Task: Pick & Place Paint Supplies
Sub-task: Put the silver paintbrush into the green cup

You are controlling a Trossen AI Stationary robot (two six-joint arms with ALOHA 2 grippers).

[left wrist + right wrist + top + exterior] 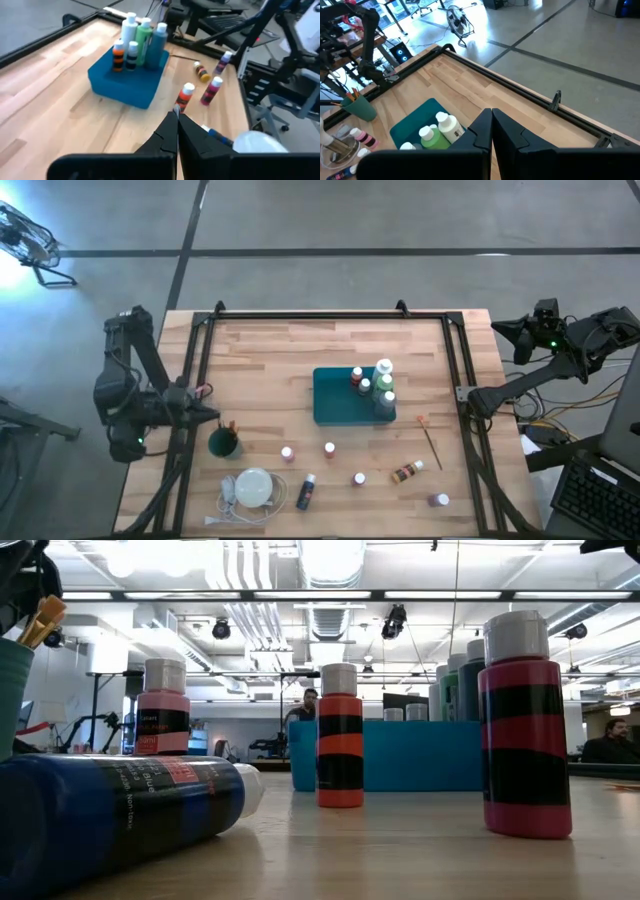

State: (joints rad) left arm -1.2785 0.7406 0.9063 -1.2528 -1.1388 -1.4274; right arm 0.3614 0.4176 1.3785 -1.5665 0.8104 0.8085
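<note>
On the bench (260, 360), several paint bottles (372, 386) stand in the teal tray (335, 408), others scattered nearer the front beside a brush (431, 440). Left gripper (177, 116) is moving and right gripper (492, 113) waits at its bench edge, both with jaws together, holding nothing.

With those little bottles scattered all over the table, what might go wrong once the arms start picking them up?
The upright bottles stand near one another, so a gripper reaching for one might knock over its neighbour. The tray already holds several tall bottles crowded at one side, so adding another could tip them. The blue bottle lies on its side and may roll when touched. The thin brush lies flat on the wood and looks hard to pinch.
</note>
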